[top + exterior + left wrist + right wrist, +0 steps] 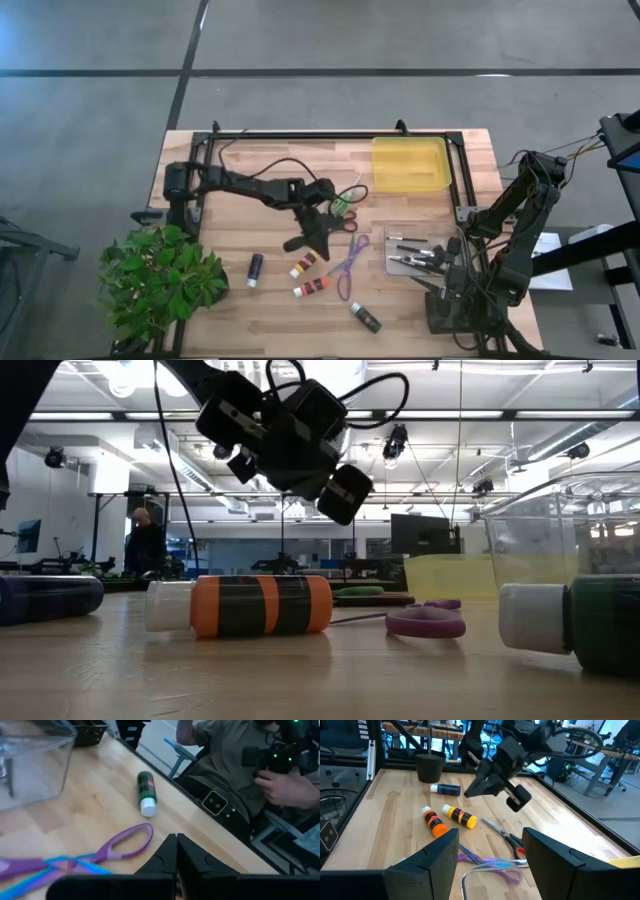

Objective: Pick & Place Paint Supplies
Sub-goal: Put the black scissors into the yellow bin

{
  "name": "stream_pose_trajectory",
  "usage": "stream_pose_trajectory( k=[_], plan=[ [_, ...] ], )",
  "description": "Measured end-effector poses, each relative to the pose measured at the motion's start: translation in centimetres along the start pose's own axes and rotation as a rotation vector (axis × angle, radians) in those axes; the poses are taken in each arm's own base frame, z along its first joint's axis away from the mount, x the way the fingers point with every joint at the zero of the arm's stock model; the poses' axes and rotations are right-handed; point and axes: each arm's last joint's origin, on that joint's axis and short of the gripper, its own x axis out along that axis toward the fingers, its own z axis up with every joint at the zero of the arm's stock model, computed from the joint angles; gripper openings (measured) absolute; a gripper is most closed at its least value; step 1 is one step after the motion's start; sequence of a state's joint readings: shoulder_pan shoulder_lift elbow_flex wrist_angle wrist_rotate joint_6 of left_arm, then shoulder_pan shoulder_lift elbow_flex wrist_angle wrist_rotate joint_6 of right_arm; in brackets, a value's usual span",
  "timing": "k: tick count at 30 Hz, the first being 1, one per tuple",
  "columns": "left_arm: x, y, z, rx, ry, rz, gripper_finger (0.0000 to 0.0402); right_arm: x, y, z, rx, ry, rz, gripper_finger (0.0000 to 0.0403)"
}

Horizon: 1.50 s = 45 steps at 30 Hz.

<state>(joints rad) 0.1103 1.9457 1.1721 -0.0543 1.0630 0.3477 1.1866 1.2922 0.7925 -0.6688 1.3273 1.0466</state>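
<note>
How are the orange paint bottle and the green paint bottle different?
The orange paint bottle lies mid-table, near the yellow bottle. The green paint bottle lies alone, closer to the table's front edge. In the low view the orange bottle shows whole with dark label bands, while the green one is cut off by the picture's edge. Both lie on their sides and have white caps.
</note>
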Motion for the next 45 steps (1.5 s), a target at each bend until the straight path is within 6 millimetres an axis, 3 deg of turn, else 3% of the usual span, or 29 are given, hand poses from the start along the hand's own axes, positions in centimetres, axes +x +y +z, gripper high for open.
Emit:
stream_pose_trajectory(
  k=[10, 16, 28, 45],
  plan=[
    [1.3, -0.6, 0.9, 0.037, -0.01, 0.002, 0.0097, 0.0, 0.0, 0.0, 0.002, 0.0, 0.001, 0.0218],
    [1.5, -0.7, 1.1, 0.042, -0.016, 0.002, 0.0129, 0.0, 0.0, 0.0, 0.001, 0.0, 0.0, 0.0218],
    [1.6, -0.7, 1.1, 0.036, -0.011, 0.021, 0.0134, 0.0, 0.0, -0.1, -0.002, 0.0, 0.0, 0.0218],
    [1.7, 0.2, 0.9, 0.014, 0.083, 0.376, 0.0134, 0.0, 0.0, -0.1, -0.007, 0.0, 0.0, 0.0218]
  ],
)
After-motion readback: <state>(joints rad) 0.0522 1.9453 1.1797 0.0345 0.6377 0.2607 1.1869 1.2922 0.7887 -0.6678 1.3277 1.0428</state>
